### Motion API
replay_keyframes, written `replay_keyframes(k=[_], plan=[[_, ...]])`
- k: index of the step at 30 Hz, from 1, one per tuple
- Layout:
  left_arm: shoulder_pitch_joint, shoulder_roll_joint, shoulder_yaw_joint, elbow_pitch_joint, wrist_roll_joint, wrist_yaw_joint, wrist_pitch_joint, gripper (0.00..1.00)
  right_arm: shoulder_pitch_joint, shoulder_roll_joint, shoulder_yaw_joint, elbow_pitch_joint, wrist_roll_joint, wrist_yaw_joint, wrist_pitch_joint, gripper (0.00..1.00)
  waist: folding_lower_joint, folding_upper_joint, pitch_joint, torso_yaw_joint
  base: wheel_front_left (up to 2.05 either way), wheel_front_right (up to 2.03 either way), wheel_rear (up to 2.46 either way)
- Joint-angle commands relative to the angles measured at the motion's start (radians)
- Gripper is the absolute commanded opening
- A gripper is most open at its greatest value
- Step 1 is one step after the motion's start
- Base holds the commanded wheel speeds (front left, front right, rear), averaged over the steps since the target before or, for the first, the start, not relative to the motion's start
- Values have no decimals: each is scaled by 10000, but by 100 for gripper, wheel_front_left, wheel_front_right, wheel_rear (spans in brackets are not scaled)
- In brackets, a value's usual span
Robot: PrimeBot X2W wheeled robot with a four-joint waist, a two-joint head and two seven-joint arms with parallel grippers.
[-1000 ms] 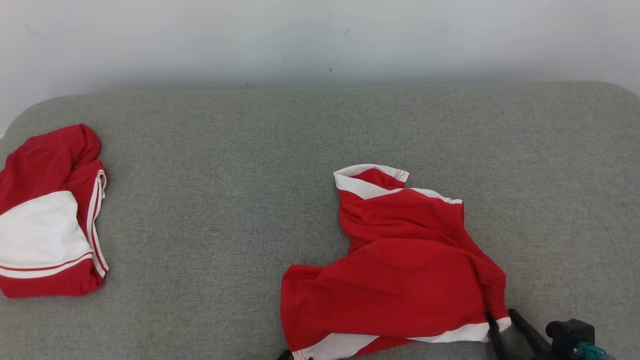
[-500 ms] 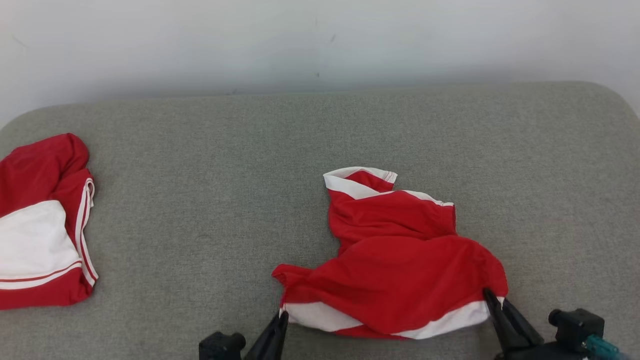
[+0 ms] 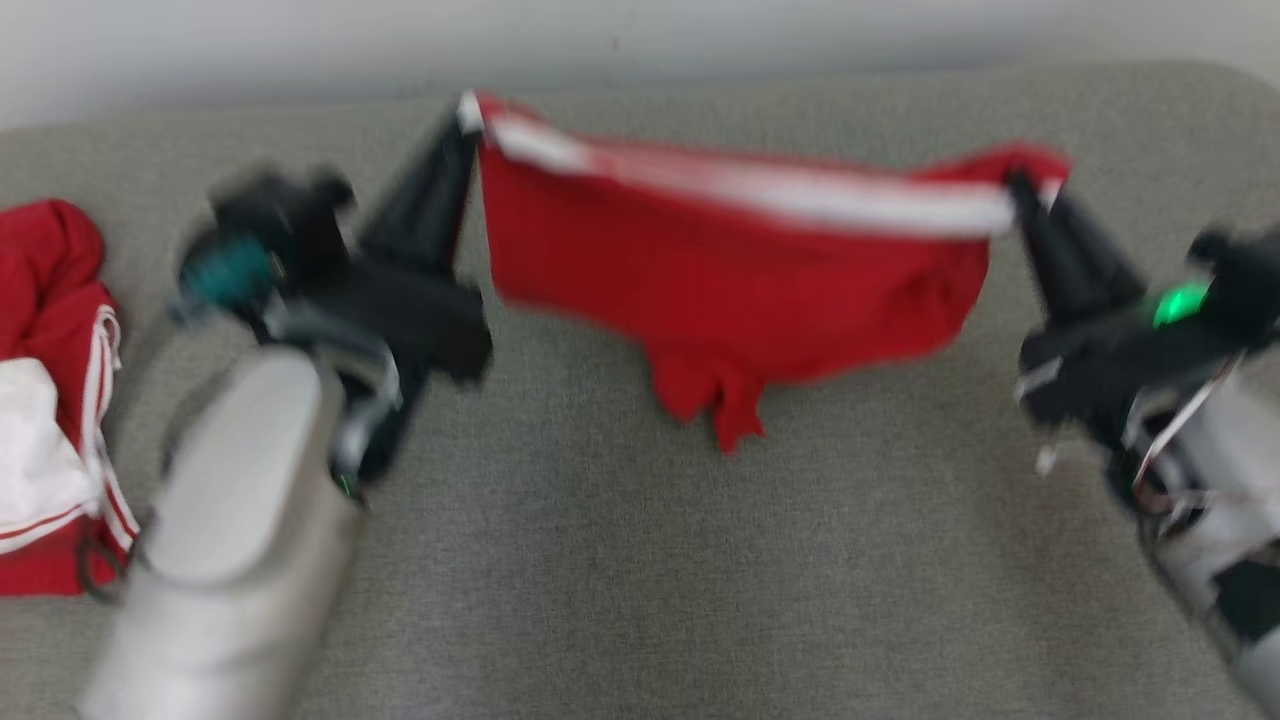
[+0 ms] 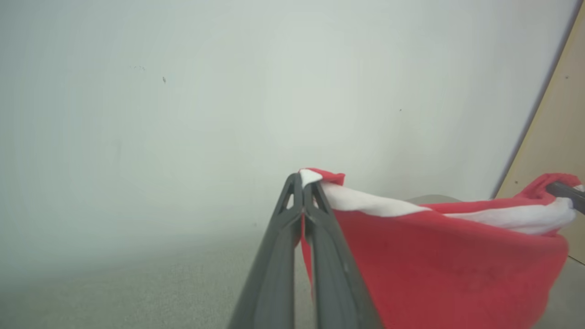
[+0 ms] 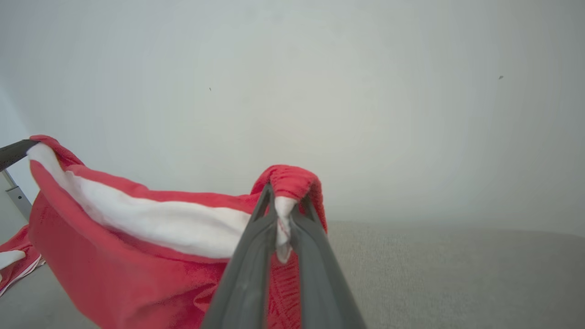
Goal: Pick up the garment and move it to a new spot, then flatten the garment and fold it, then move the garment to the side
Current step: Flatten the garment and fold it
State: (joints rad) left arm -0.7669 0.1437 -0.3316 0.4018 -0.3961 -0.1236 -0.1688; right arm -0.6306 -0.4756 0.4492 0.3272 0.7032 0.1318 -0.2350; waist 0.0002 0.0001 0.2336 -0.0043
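We judge the task to be in its first part. The garment (image 3: pixel 730 290), a red sports jersey of thin shiny fabric with a white stripe along its upper edge, is lifted off the grey woven-fabric surface (image 3: pixel 640 560). It hangs stretched between our two grippers above the far half of that surface. Its lower folds dangle toward the surface, but the head view is too blurred for us to tell whether the lowest tip touches it. The pick-up looks done to us, and we take this for the carry to a new spot. Laying the jersey down, flattening it, folding it and moving it to the side are all left to do.

Our left gripper (image 3: pixel 462 120) has its two long dark fingers pressed together, pinching the white-striped corner of the jersey right at the tips. In the left wrist view we see no gap between the fingers beyond the cloth itself. Our right gripper (image 3: pixel 1022 190) is likewise clamped on the opposite corner, with a bunch of red and white cloth wedged between its fingers and rolling over their tips. The stripe sags a little between the two holds.

A second folded red and white cloth (image 3: pixel 50 400) lies at the left edge of the surface, well apart from the hanging jersey. Neither gripper touches it.
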Motion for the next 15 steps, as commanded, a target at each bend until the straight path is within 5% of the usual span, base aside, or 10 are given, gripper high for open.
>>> replay_keyframes(k=[1, 9, 15], plan=[[-876, 140, 99, 59, -121, -40, 204, 0, -821, -137, -28, 75, 336, -22, 118, 0, -2, -1, 1322, -204, 0, 0, 0], [-5293, 650, 113, 1278, 98, -38, 959, 0, -5138, -618, 350, 698, 759, -22, 727, 0, -2, -1, 3076, -446, 0, 0, 0], [-8469, 803, -112, 2596, 224, -43, 1153, 0, -8372, -133, 541, 1951, 1333, -22, 1174, 0, -2, -1, 3870, -791, 0, 0, 0]])
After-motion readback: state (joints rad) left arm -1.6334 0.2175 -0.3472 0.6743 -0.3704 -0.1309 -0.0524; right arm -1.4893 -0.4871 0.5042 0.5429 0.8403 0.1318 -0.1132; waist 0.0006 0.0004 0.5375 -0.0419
